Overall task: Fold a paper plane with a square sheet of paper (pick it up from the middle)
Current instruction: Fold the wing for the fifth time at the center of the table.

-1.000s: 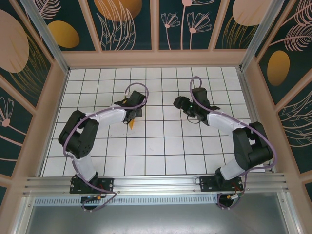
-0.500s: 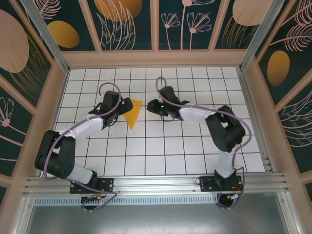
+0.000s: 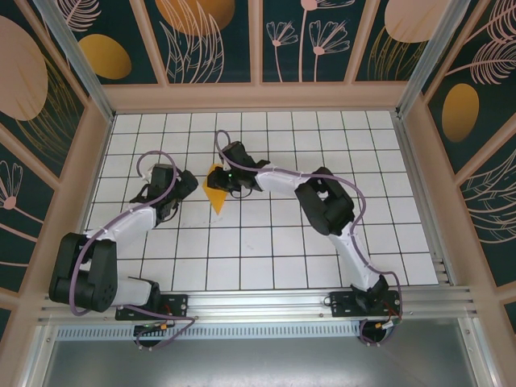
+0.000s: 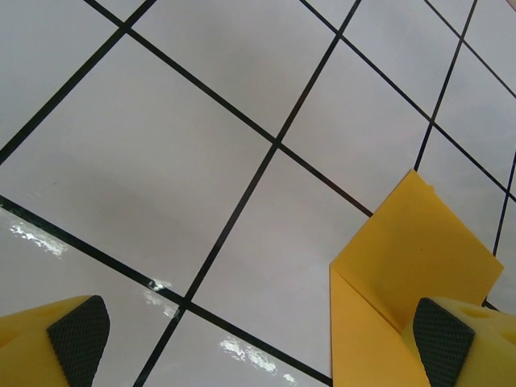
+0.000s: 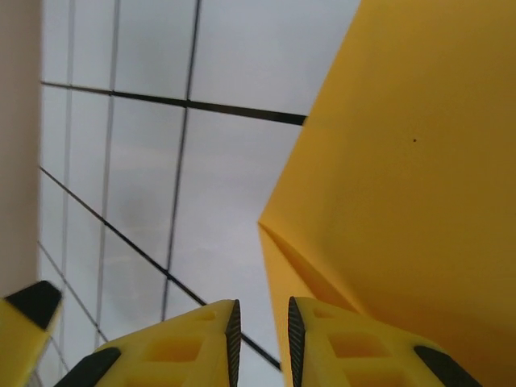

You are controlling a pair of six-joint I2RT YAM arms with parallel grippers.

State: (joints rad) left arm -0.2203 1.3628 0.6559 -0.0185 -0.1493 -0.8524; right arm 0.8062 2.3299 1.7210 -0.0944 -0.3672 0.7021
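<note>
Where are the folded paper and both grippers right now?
folded paper (image 3: pixel 215 196), top view, its near pointed part.
left gripper (image 4: pixel 258 334), left wrist view, midway between its fingertips.
right gripper (image 5: pixel 262 326), right wrist view, midway between its fingertips.

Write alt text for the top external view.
A small folded orange-yellow paper lies on a white gridded table, with the right tool at its right side and the open left tool just to its left. Both arms stretch in from the near edge, and dark floral walls ring the table.
</note>
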